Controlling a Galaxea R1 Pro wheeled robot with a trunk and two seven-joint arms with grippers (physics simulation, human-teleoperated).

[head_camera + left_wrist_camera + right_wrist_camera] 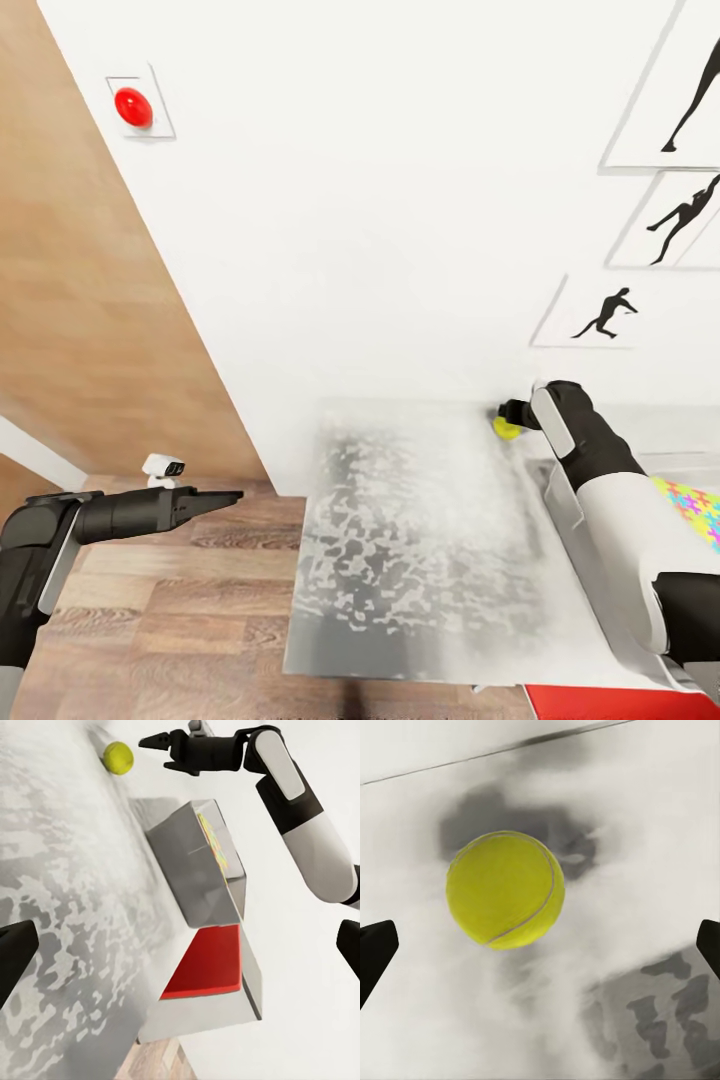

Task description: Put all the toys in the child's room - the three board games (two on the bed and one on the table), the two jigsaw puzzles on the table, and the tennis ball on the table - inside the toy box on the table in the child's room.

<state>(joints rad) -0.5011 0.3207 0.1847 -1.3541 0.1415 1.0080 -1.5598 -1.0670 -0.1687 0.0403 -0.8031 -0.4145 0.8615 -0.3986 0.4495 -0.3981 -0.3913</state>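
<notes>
Yellow-green ball: the tennis ball [505, 889] sits on the table [420, 560] by the back wall, right in front of the right jaws and between their tips, not touching them.
Right jaws: the right gripper [166, 751] is spread wide, nothing in it; the tips sit far to each side of the ball in the right wrist view. I think it is lined up this way to close on the ball next.
Left jaws: the left gripper [232, 496] hangs over the wood floor [160, 620], off the table edge, well apart from the ball. Empty; the dark tips at both sides of the left wrist view say it's spread. Prob. parked out of the way.
Toy box: the toy box [251, 979] is grey, on the table behind the right jaws, next to the right arm. A red thing [208, 964] lies flat beside it.
Puzzle: a jigsaw puzzle [695, 505] peeks out past the right arm, bright squares, looks to be in the box.
Left wrist view vs head view: it shows the box inside, and ball and right jaws w/ a gap between; head view has the arm in the way.
Right wrist view: shows the ball seam and shadow up close.
</notes>
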